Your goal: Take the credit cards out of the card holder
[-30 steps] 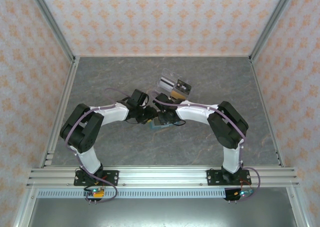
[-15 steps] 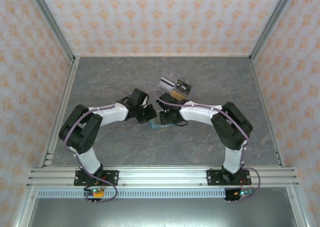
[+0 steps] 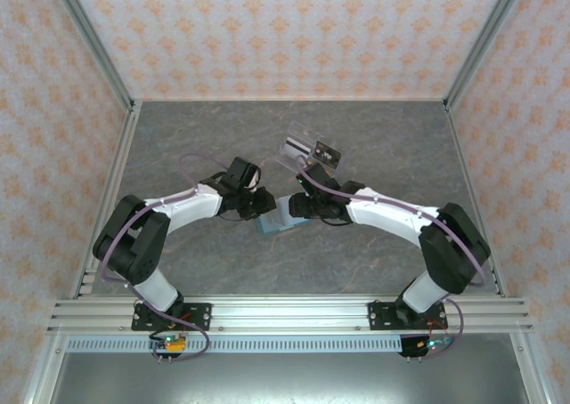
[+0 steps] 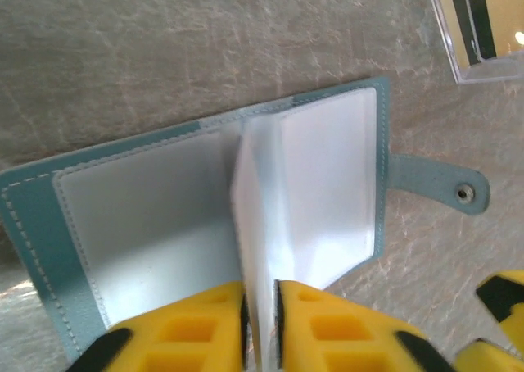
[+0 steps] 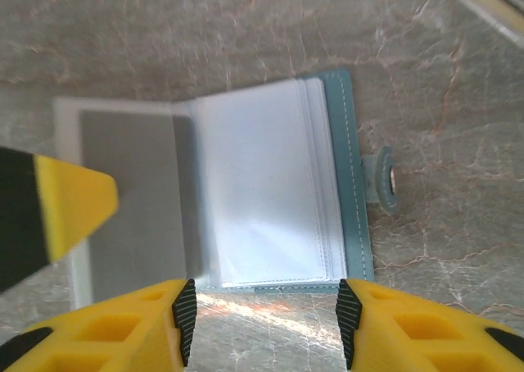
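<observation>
The teal-blue card holder (image 3: 272, 223) lies open on the table between both arms. In the left wrist view its (image 4: 139, 216) frosted sleeves show, and one sleeve leaf (image 4: 255, 224) stands upright. My left gripper (image 4: 260, 315) is shut on the lower edge of that leaf. My right gripper (image 5: 266, 306) is open just off the near edge of the holder (image 5: 262, 183), with only table between its pads. I cannot tell whether any credit cards sit inside the sleeves. The holder's snap tab (image 4: 458, 190) sticks out to the right.
A clear plastic piece (image 3: 307, 149) lies behind the grippers with a dark-striped card (image 3: 326, 154) on it; its corner (image 4: 471, 28) shows in the left wrist view. The left gripper's finger (image 5: 61, 204) reaches in at the left of the right wrist view. Metal rails edge the table.
The right arm has stretched out, its elbow swinging to the right, and its jaws have spread wider. The left gripper stays at the holder, whose open cover now shows below the grippers.
</observation>
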Motion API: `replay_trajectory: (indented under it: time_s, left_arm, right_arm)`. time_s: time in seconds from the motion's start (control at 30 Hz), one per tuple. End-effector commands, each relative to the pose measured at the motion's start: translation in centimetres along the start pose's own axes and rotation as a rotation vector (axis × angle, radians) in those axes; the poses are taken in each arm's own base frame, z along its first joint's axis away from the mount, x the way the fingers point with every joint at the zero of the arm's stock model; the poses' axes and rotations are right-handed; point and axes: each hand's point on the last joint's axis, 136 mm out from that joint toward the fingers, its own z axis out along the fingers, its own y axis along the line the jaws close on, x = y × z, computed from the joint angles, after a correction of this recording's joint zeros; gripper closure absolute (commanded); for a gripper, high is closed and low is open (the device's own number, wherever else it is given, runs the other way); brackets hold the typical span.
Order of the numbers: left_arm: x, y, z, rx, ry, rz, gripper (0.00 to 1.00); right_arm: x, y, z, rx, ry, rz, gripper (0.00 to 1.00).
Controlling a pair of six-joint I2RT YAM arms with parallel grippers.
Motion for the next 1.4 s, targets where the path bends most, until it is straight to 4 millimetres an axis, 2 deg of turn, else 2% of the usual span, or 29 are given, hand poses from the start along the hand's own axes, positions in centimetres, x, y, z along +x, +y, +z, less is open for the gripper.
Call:
replay_trajectory:
  time_s: [0.0, 0.17, 0.37, 0.57, 0.8, 1.0, 1.13, 1.37]
  left_arm:
    - [-0.4, -2.4, 0.0, 0.124, 0.002, -0.026, 0.67]
    - [-0.8, -4.9, 0.6, 0.228, 0.030, -0.059, 0.48]
    - [-1.1, -6.1, 1.6, 0.267, 0.054, -0.072, 0.42]
    - [-1.8, -5.5, 1.5, 0.250, 0.029, -0.083, 0.38]
    - [-2.3, -2.6, -0.3, 0.168, -0.034, -0.103, 0.40]
    - [-1.6, 0.0, -0.5, 0.069, -0.045, -0.104, 0.52]
    - [-1.3, 0.4, 0.1, 0.070, -0.033, -0.110, 0.58]
    - [-1.0, -0.2, 1.5, 0.112, 0.007, -0.103, 0.64]
  right_arm:
    - [-1.0, -1.0, -1.0, 0.025, -0.069, 0.035, 0.48]
    - [-1.9, -1.8, -2.4, 0.048, -0.130, 0.051, 0.48]
    - [-2.6, -2.1, -3.3, 0.069, -0.171, 0.052, 0.49]
    - [-2.2, -1.5, -2.4, 0.048, -0.128, 0.039, 0.51]
    - [-1.9, -0.4, -0.8, 0.023, -0.062, 0.008, 0.63]
    - [-1.2, -0.1, 1.8, 0.031, 0.018, 0.008, 0.68]
    - [-0.9, -0.4, 3.3, 0.058, 0.053, 0.012, 0.68]
    - [-0.5, -1.1, 4.9, 0.105, 0.088, 0.020, 0.65]
